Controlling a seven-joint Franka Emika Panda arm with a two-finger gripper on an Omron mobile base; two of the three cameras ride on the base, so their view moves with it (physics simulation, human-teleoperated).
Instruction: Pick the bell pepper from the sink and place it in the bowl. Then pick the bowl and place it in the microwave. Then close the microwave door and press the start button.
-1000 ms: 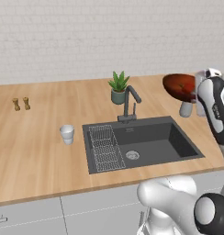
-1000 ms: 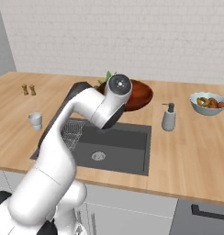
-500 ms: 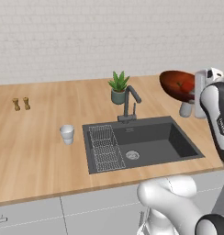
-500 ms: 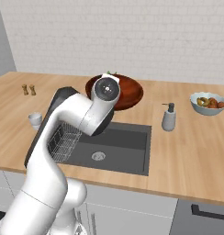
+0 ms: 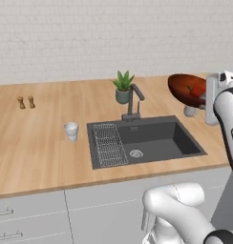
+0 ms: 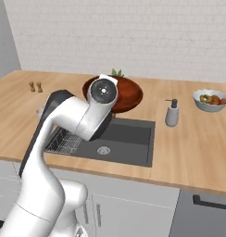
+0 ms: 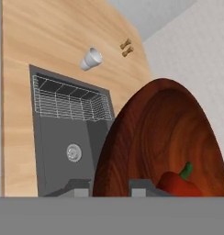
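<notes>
My gripper [image 7: 109, 190] is shut on the rim of the glossy red-orange bowl [image 7: 164, 137], one finger [image 7: 141, 186] inside and one outside. The bowl [image 5: 184, 88] hangs tilted in the air above the counter, right of the sink [image 5: 152, 138]. The small red bell pepper [image 7: 176, 183] with its green stem lies inside the bowl, close to the fingers, and shows as a red spot [image 5: 197, 91] at the hand's side. In the right base view the bowl [image 6: 128, 92] sits behind my wrist. The sink basin [image 7: 63, 137] is bare down to its drain. The microwave and its door are out of view.
A dark faucet [image 5: 132, 102] and a potted plant [image 5: 122, 88] stand behind the sink, a wire rack [image 5: 109, 143] in its left part. A white cup [image 5: 70, 131] and two shakers [image 5: 26, 102] stand left. A soap dispenser [image 6: 172, 113] and a pale food bowl [image 6: 211, 99] stand right.
The wrist has swung a little, carrying the bowl with the pepper slightly toward the sink side; the grip on the rim holds. Nothing on the counter has moved.
</notes>
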